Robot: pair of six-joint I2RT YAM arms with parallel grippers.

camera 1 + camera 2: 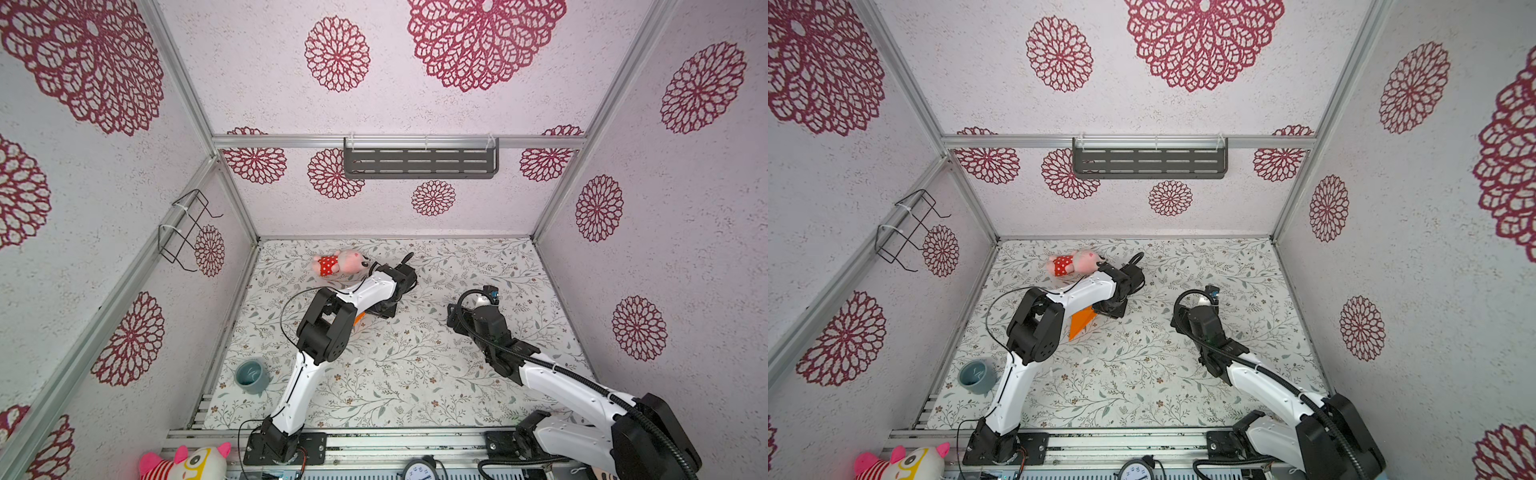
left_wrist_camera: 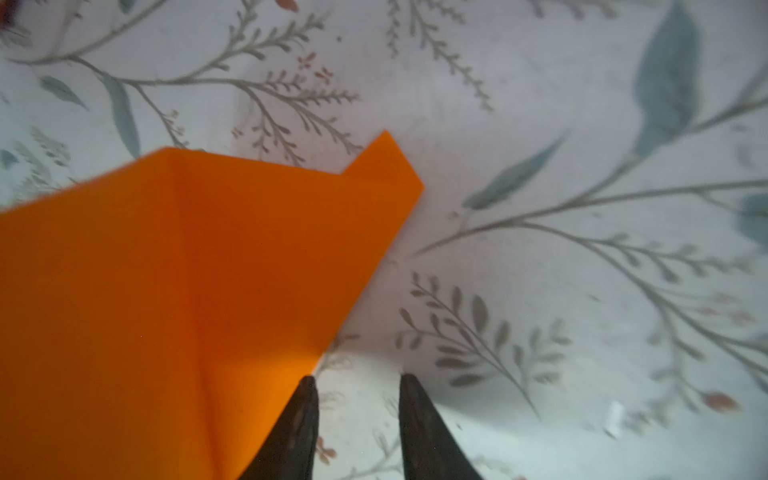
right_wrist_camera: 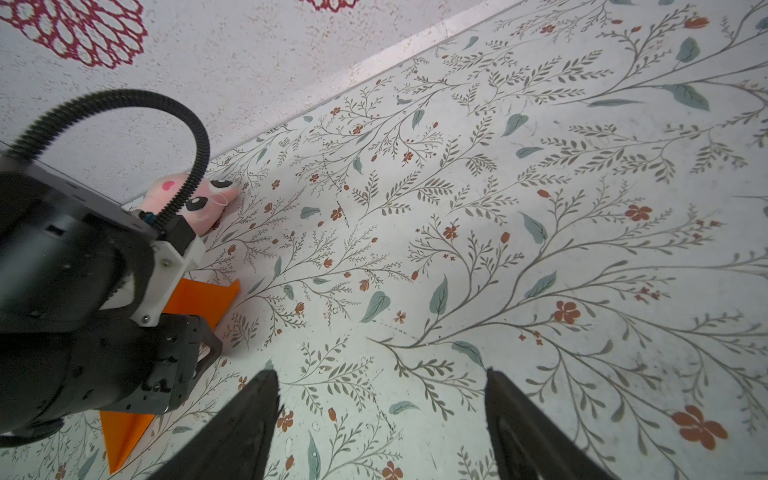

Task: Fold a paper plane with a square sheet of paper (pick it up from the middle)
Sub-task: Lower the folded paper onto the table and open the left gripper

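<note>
**Left claw and folded plane: late stage**

1. Left claw (image 2: 357,378): jaws parted, nothing between them; only the floral table (image 2: 540,124) shows in the gap.
2. Paper plane (image 2: 166,291): bright orange, centre crease visible. It lies on the table just beside one finger, under the left wrist.
3. Right claw (image 3: 380,372): wide open, empty, well apart from the plane.
4. Pink plush toy (image 1: 343,262): at the table's far edge.

Status, as judged: folding looks unfinished, and more handling seems left before drawing the arms clear.
</note>
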